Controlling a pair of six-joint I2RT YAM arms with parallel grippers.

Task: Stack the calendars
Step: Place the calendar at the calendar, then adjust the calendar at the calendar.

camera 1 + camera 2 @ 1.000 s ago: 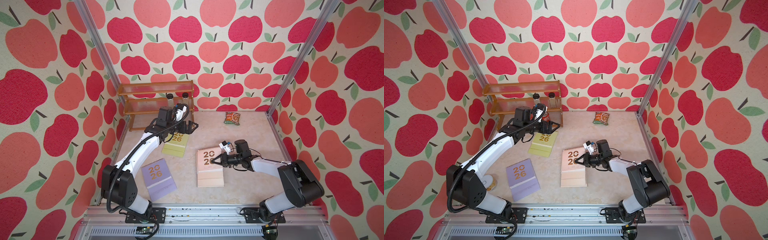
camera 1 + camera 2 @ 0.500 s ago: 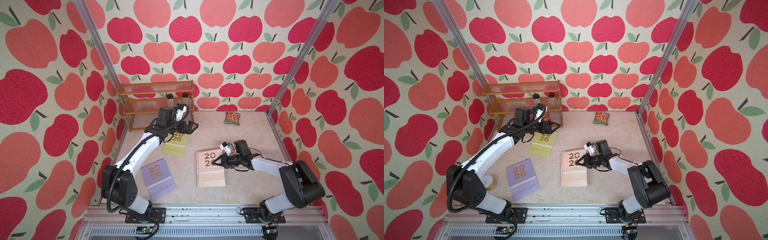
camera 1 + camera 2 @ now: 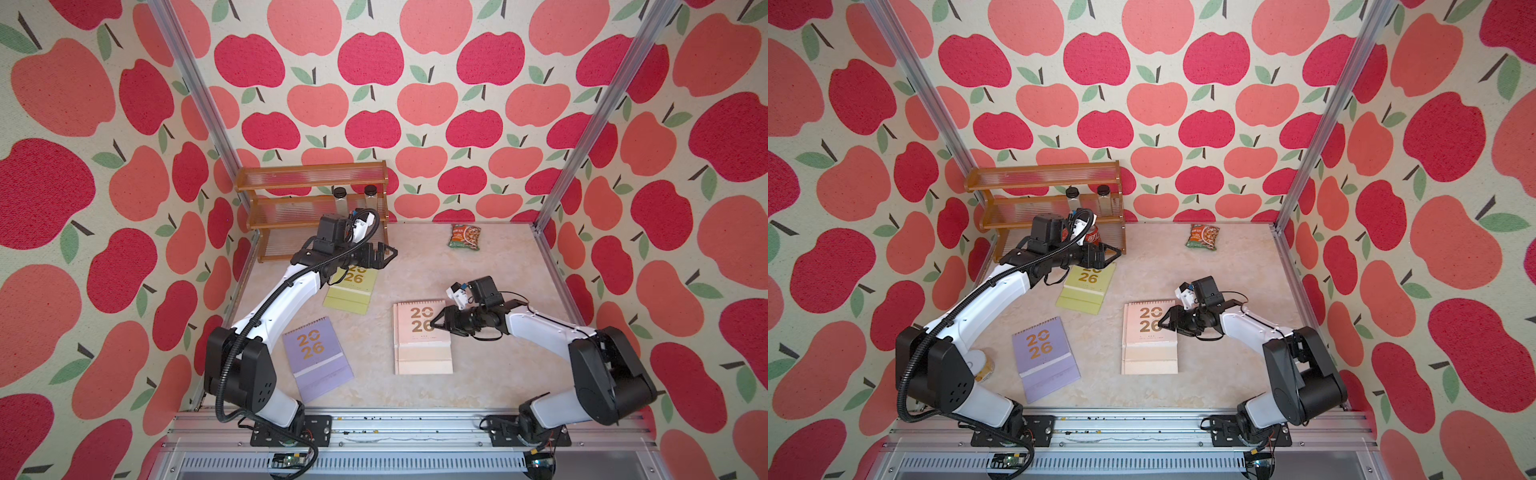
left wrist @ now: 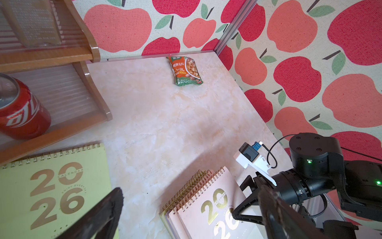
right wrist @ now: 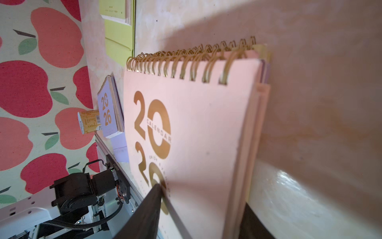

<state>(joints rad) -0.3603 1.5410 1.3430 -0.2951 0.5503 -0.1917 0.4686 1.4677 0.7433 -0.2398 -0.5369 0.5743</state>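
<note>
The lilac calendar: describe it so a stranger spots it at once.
On the marble table, look near the left arm's base. The lilac calendar lies flat there, askew. Only its cover is purple; neighbours are a yellow-green calendar and a peach-pink calendar.

Calendars lie in three lots on the table (image 3: pixel 498 374): one lilac calendar (image 3: pixel 316 357) alone, one yellow-green calendar (image 3: pixel 351 291) alone, and one stack (image 3: pixel 422 332) topped in peach-pink. Lilac and yellow-green edges show beneath that cover, but the number in the pile cannot be told. There is one green snack packet (image 3: pixel 465 237). One three-tier wooden rack (image 3: pixel 311 183) holds two black-lidded jars (image 3: pixel 340 199) and one red can (image 3: pixel 1093 237). Also counted: one yellow tin (image 3: pixel 984 368) and two robot arms, left arm (image 3: pixel 286 299) and right arm (image 3: pixel 540 328).
</note>
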